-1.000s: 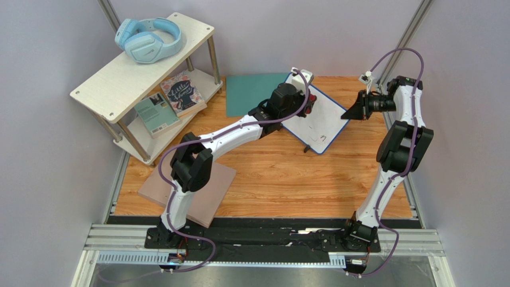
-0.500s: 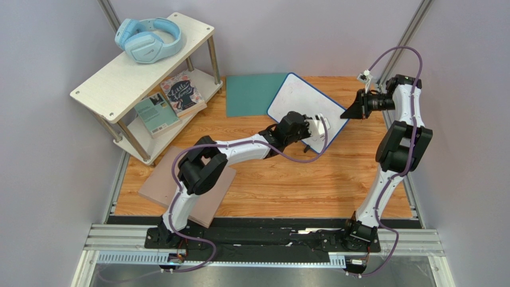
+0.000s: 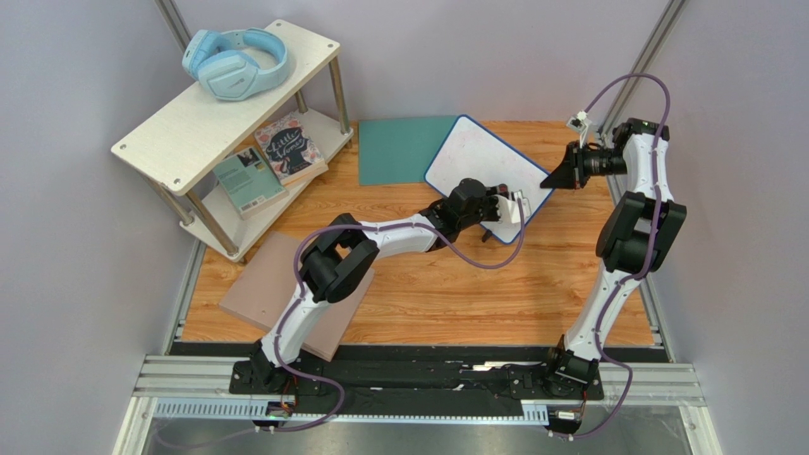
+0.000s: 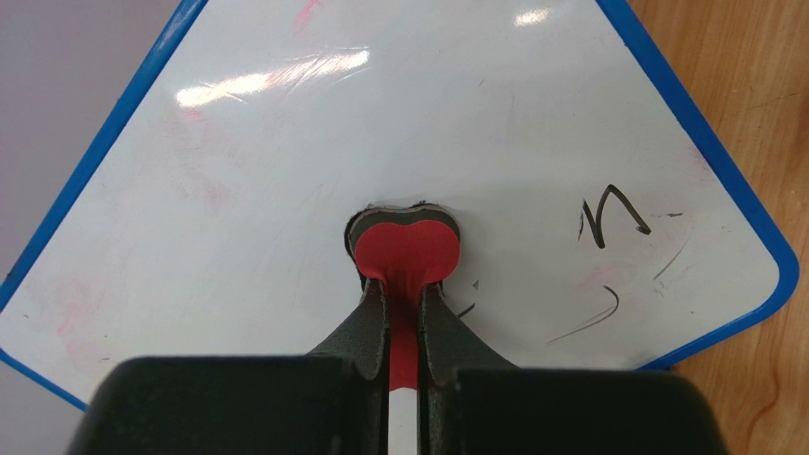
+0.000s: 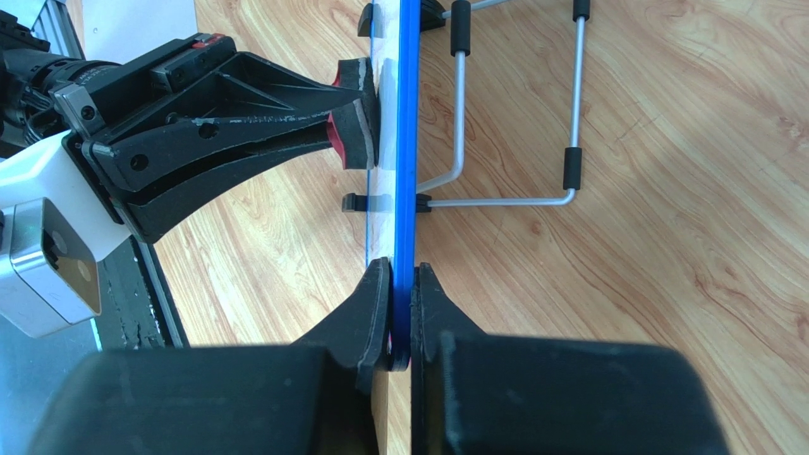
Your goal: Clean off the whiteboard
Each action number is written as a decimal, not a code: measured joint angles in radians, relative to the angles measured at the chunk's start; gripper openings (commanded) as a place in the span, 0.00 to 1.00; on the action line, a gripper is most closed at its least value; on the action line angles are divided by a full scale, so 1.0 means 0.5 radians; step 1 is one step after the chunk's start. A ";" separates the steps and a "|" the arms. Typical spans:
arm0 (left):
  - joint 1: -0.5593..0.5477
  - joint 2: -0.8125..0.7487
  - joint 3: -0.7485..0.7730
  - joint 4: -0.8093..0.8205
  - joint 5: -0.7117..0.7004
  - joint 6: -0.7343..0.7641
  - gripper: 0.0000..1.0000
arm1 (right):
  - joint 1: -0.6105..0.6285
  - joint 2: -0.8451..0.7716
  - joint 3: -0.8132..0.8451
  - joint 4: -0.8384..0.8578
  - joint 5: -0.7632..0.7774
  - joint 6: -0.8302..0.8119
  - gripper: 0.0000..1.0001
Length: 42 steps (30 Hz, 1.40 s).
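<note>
The whiteboard (image 3: pixel 475 154), white with a blue frame, stands tilted at the back of the table. My right gripper (image 3: pixel 549 179) is shut on its right frame edge (image 5: pixel 403 318) and holds it. My left gripper (image 3: pixel 505 205) is shut on a red eraser (image 4: pixel 406 248) with a dark felt face, which is pressed against the board a little below its middle. Black marks (image 4: pixel 608 213) show on the board to the right of the eraser, and faint pink smears to its left. In the right wrist view the eraser (image 5: pixel 349 128) touches the board's front face.
A teal mat (image 3: pixel 399 147) lies left of the whiteboard. A pinkish-tan board (image 3: pixel 256 289) lies at the front left under the left arm. A shelf (image 3: pixel 180 123) at the back left holds blue headphones (image 3: pixel 233 62) and books (image 3: pixel 275 156). The board's wire stand (image 5: pixel 513 199) rests on the wood.
My left gripper has swept with the eraser from the board's upper middle down to a little below its middle. The marks on the board are still there. The right gripper has held still.
</note>
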 measured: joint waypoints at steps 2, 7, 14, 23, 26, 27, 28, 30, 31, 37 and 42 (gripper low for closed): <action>0.006 0.002 0.003 -0.001 0.043 -0.002 0.00 | -0.002 0.000 0.000 0.000 0.005 0.000 0.00; 0.021 0.002 -0.008 0.018 0.176 -0.027 0.00 | -0.003 0.000 0.002 -0.001 0.008 0.000 0.00; 0.008 -0.005 -0.120 0.065 0.424 -0.050 0.00 | -0.001 0.001 0.010 -0.005 0.010 0.001 0.00; -0.046 -0.006 -0.136 -0.100 0.654 -0.005 0.00 | 0.002 0.001 0.014 -0.010 0.010 0.001 0.00; -0.053 -0.001 -0.093 -0.213 0.662 0.054 0.00 | 0.002 0.001 0.014 -0.010 0.010 0.001 0.00; -0.055 0.003 -0.072 -0.239 0.655 0.069 0.00 | 0.002 0.001 0.014 -0.009 0.010 0.001 0.00; -0.058 0.009 -0.043 -0.256 0.640 0.076 0.00 | 0.002 0.001 0.014 -0.010 0.010 0.001 0.00; -0.058 0.024 0.002 -0.260 0.594 0.077 0.00 | 0.002 0.001 0.014 -0.010 0.010 0.001 0.00; -0.058 0.036 0.035 -0.259 0.561 0.071 0.00 | 0.002 0.001 0.014 -0.010 0.010 0.001 0.00; -0.072 0.105 0.225 -0.320 0.365 -0.052 0.00 | 0.000 0.001 0.014 0.011 0.012 0.001 0.00; -0.098 0.152 0.373 -0.314 0.262 -0.137 0.00 | 0.000 0.001 0.014 0.010 0.014 0.002 0.00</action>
